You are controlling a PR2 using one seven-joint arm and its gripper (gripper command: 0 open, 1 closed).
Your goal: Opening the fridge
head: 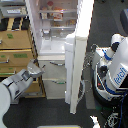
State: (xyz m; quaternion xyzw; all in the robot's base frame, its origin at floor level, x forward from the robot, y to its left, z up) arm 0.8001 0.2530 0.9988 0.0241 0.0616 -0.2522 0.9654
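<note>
Fridge (55, 60) opening is judged essentially done: nearest the camera, the gripper (34, 69) is seen low at the exterior view's left, grasp state cannot be told, nothing visibly held. Just beside it the lower drawers (54, 75) are shut. Beyond it, the upper door (79, 55) is swung wide; lit shelves (56, 15) are exposed behind.
</note>
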